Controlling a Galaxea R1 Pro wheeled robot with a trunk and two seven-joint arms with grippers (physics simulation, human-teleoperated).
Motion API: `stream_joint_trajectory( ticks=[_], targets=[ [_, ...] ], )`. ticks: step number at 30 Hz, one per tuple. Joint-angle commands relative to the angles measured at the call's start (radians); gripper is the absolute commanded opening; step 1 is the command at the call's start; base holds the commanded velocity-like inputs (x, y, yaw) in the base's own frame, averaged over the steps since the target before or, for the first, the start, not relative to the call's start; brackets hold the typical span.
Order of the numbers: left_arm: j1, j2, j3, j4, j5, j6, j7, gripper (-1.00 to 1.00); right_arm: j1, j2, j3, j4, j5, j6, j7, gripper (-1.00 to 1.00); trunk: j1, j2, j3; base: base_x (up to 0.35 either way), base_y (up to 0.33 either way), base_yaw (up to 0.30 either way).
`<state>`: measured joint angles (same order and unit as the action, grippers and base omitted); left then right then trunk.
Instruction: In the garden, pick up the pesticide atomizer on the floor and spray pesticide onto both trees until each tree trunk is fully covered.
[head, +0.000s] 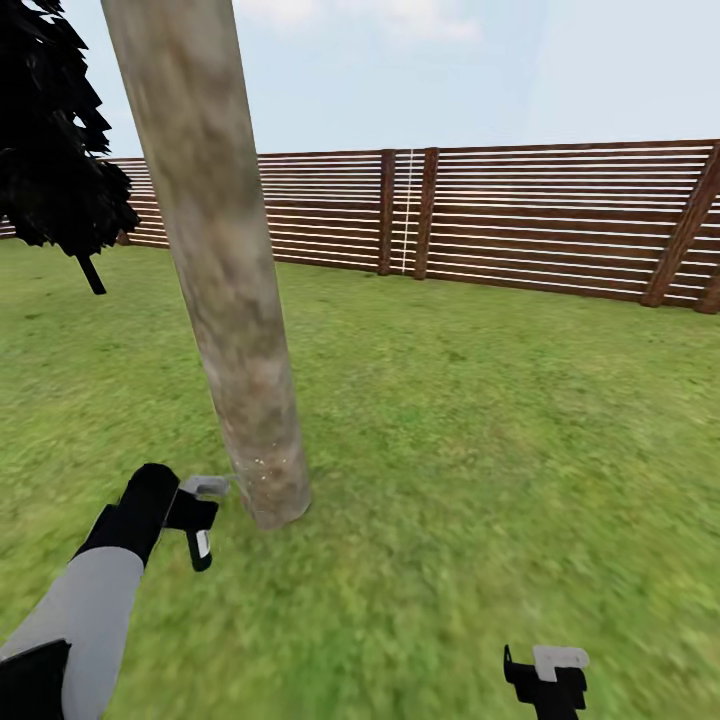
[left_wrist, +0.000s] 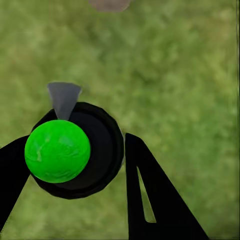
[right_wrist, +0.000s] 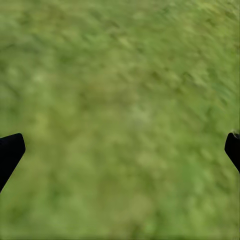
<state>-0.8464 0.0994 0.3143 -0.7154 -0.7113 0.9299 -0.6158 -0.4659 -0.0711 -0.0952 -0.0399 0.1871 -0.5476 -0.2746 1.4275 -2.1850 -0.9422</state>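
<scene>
The black atomizer with its bright green round cap (left_wrist: 57, 150) is already gripped by the left tool (left_wrist: 75, 165), nozzle right at the mottled grey-beige trunk (head: 225, 270). Coverage can't be judged; the second tree (head: 55, 140) looks untreated. The right tool (head: 548, 680) is spread wide over grass (head: 480, 420).

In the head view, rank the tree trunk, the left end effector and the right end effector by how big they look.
1. Tree trunk, largest by far.
2 and 3. Left end effector and right end effector look much alike; the right one is cut off by the frame's edge, so I won't rank them.
</scene>
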Motion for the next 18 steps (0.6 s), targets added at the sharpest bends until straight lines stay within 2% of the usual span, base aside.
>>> stream_joint_trajectory(
  ticks=[1,3,4,5,7,8,9,10,11,13,15,18],
  targets=[
    [-0.005,-0.008,-0.037,0.0,-0.003,0.002,-0.005,-1.0,0.0,-0.001,0.0,0.0,0.0,0.0,0.0,1.0,0.0,0.0,0.0,0.0,0.0,0.0],
    [-0.014,-0.043,-0.086,-0.002,0.0,0.007,-0.009,-1.0,0.0,-0.001,0.0,0.0,0.0,0.0,0.0,1.0,0.0,0.0,0.0,0.0,0.0,0.0],
    [-0.016,-0.065,-0.098,-0.008,0.001,0.012,-0.01,-1.0,0.0,-0.001,0.0,0.0,0.0,0.0,0.0,1.0,0.0,0.0,0.0,0.0,0.0,0.0],
    [-0.016,-0.071,-0.103,-0.01,0.002,0.02,-0.011,-1.0,0.0,-0.001,0.0,0.0,0.0,0.0,0.0,1.0,0.0,0.0,0.0,0.0,0.0,0.0],
    [-0.017,-0.063,-0.103,-0.013,0.001,0.038,-0.012,-1.0,0.0,-0.001,0.0,0.0,0.0,0.0,0.0,1.0,0.0,0.0,0.0,0.0,0.0,0.0],
    [-0.02,-0.048,-0.102,-0.014,-0.001,0.042,-0.013,-1.0,0.0,-0.001,0.0,0.0,0.0,0.0,0.0,1.0,0.0,0.0,0.0,0.0,0.0,0.0],
    [-0.028,-0.006,-0.1,-0.014,0.002,0.046,-0.014,-1.0,0.0,-0.001,0.0,0.0,0.0,0.0,0.0,1.0,0.0,0.0,0.0,0.0,0.0,0.0],
    [-0.036,0.02,-0.1,-0.014,0.004,0.047,-0.015,-1.0,0.001,-0.001,0.0,0.0,0.0,0.0,0.0,1.0,0.0,0.0,0.0,0.0,0.0,0.0],
    [-0.039,0.026,-0.101,-0.013,0.004,0.047,-0.015,-1.0,0.0,-0.001,0.0,0.0,0.0,0.0,0.0,1.0,0.0,0.0,0.0,0.0,0.0,0.0],
    [-0.043,0.024,-0.104,-0.014,0.004,0.049,-0.015,-1.0,0.001,-0.001,0.0,0.0,0.0,0.0,0.0,1.0,0.0,0.0,0.0,0.0,0.0,0.0],
    [-0.071,-0.003,-0.107,-0.014,0.003,0.072,-0.015,-1.0,0.0,-0.002,0.0,0.0,0.0,0.0,0.0,1.0,0.0,0.0,0.0,0.0,0.0,0.0],
    [-0.114,-0.019,-0.108,-0.013,0.004,0.082,-0.015,-1.0,0.001,-0.002,0.0,0.0,0.0,0.0,0.0,1.0,0.0,0.0,0.0,0.0,0.0,0.022]
  ],
)
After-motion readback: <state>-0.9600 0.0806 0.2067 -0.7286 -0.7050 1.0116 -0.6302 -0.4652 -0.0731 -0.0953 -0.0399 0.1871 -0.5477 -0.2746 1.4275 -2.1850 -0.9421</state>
